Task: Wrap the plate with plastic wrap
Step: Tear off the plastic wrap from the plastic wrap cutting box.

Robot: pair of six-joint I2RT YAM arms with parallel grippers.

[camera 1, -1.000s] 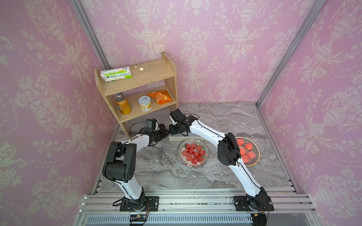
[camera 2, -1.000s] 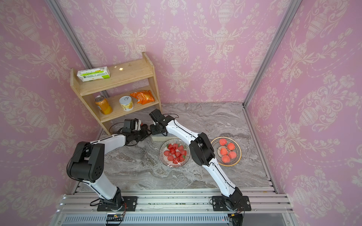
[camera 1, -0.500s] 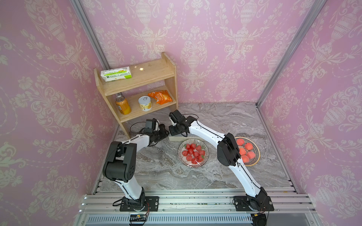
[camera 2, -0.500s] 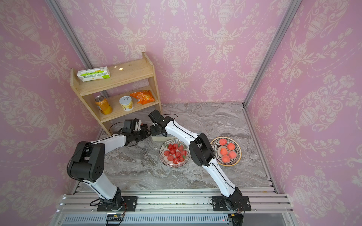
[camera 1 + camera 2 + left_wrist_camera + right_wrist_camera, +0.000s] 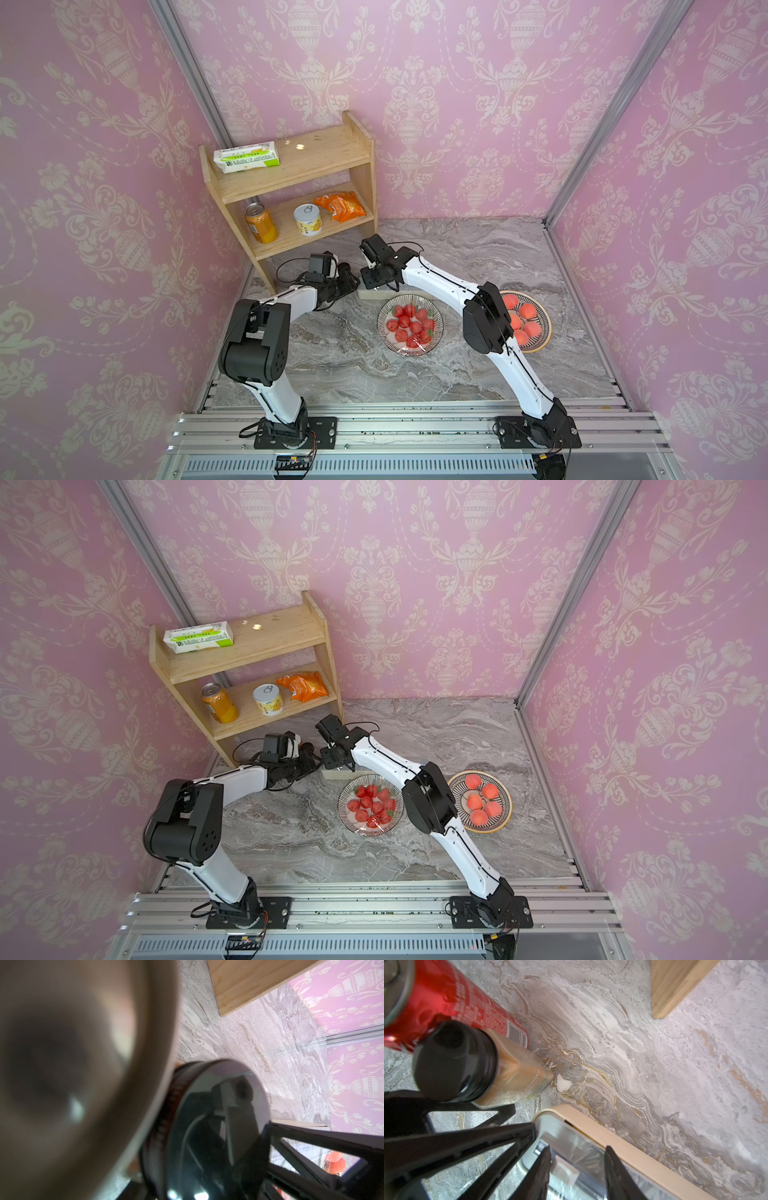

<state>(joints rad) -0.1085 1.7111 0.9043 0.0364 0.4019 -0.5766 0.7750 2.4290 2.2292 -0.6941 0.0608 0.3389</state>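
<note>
The work is at the cutting of the film, already drawn over the plate, by my reading: both arms are gathered at the dispenser box (image 5: 372, 294), which lies flat on the counter (image 5: 332, 361) just behind the plate (image 5: 410, 325) of strawberries, on its far side from the robot. The box's long axis runs side to side along the plate's far rim. One end pokes out toward the wooden shelf (image 5: 291, 174) and the rest is hidden under the right arm. In the right wrist view the plastic wrap (image 5: 588, 1157) shows as crinkled clear film inside the box's beige rim. The right pincer (image 5: 577, 1148) sits over that end, its jaws apart with nothing clamped between them. The left pincer (image 5: 352, 284) sits at the shelf-side end of the box, beyond the plate; it is about half open. Next, I judge, the right pincer must slide the cutter along the box's length, to the right, to cut the film, while the box is held down. A red can (image 5: 452, 997) and a black-capped bottle (image 5: 454, 1059) stand near that end, easily knocked.
</note>
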